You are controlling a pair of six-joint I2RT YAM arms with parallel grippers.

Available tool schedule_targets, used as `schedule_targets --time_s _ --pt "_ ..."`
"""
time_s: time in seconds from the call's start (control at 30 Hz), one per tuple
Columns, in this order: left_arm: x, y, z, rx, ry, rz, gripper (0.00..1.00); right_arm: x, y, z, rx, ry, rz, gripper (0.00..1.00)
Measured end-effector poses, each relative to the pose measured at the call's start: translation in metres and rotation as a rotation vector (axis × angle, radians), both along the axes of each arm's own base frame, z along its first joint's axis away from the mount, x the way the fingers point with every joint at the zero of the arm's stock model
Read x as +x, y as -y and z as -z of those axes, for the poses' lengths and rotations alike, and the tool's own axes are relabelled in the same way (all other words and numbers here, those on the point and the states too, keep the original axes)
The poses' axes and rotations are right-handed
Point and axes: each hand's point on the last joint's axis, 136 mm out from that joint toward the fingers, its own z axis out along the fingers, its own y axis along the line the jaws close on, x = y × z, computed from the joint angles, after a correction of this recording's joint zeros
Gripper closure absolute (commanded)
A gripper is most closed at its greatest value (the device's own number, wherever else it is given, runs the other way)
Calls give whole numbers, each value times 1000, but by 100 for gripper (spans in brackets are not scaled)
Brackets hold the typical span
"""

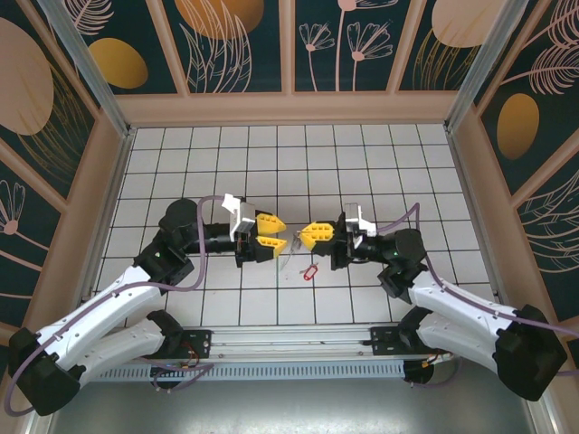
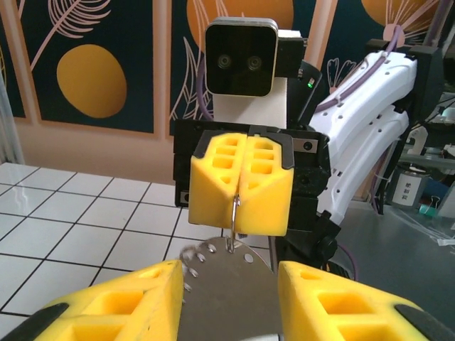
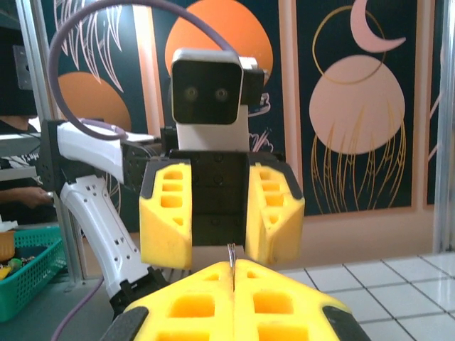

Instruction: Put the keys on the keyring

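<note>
My right gripper (image 1: 312, 235) is shut on the keyring (image 2: 235, 220), a thin wire that sticks out between its yellow pads (image 2: 263, 192). In the right wrist view the keyring (image 3: 231, 250) rises from the closed right gripper (image 3: 233, 266). A silvery key (image 2: 227, 291) hangs from the wire through a hole in its head, its left edge blurred. Seen from above, the key (image 1: 288, 260) dangles between the two grippers with a separate red tag (image 1: 308, 271) on the table below. My left gripper (image 1: 269, 233) faces the right one, open. Its fingers (image 2: 121, 305) stand either side of the key.
The white tiled floor (image 1: 289, 163) spreads behind and in front of the grippers, inside patterned walls (image 1: 235, 45). Both arms meet nose to nose at mid-floor. A rail (image 1: 289, 348) runs along the near edge between the arm bases.
</note>
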Motion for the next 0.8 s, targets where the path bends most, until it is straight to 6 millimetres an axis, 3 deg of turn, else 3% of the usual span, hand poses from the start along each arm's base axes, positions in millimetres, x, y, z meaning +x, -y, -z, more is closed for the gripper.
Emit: schedule_targets --time_s 0.47,0.8 --pt "-1 9 -3 -24 0 43 70 -5 -5 -5 76 0 -54 100" --pt "-2 12 -19 -46 28 62 93 -5 -6 -5 90 -3 -68 100"
